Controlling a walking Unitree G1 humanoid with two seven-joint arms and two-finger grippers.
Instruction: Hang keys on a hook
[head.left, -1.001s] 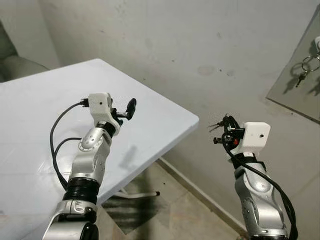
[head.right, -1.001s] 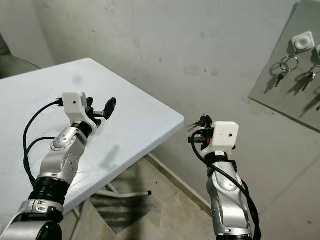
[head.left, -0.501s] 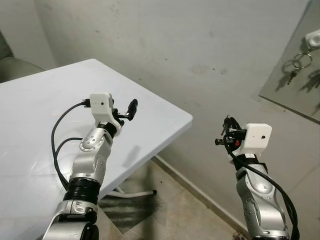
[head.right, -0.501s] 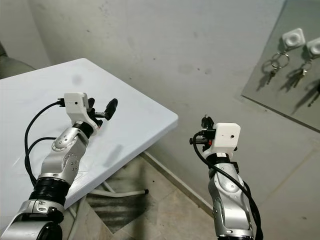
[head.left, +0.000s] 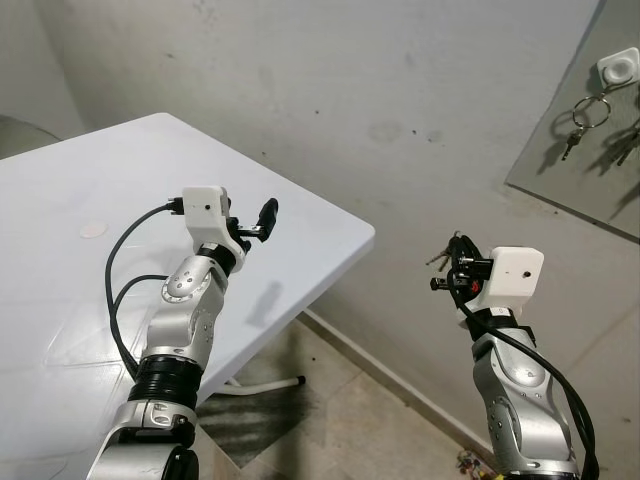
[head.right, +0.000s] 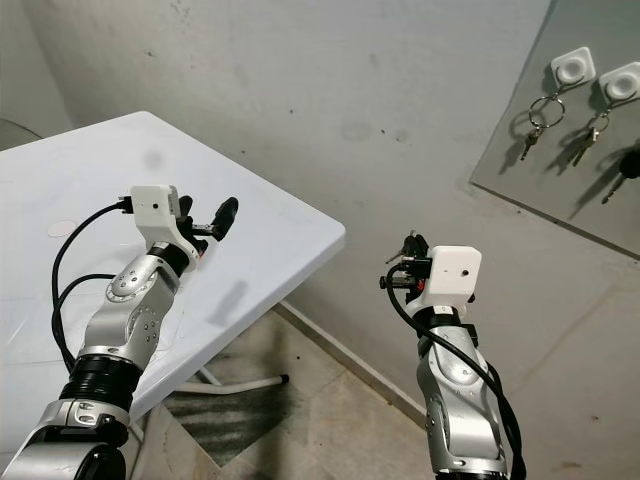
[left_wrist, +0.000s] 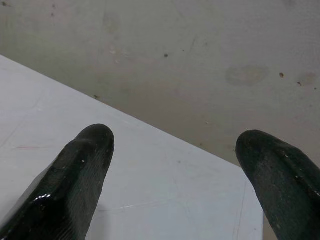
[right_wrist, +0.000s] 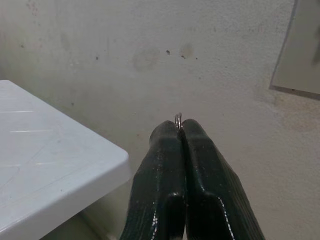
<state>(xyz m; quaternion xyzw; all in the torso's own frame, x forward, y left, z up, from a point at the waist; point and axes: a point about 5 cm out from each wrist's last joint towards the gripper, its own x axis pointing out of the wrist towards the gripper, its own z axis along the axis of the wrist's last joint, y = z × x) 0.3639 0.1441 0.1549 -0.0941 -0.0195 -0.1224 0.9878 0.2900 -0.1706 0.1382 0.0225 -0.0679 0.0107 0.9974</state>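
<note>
Two grippers on record: my right gripper (right_wrist: 180, 131) is pinching its black fingers together on a small bunch of metal keys (head.left: 443, 254), only a sliver of the thin steel ring (right_wrist: 178, 119) showing at the tips; my left gripper (left_wrist: 175, 165) is idling with fingers spread over the white rectangular table (head.left: 60, 280). Two white square hooks (head.right: 573, 68) on the grey wall panel (head.right: 560, 190) are sitting well apart from me, up to my right, each already carrying keys. Risk noted: I am gripping the ring so shallowly that it may slip or twist during the reach, and the hidden loop may miss or knock an occupied hook.
</note>
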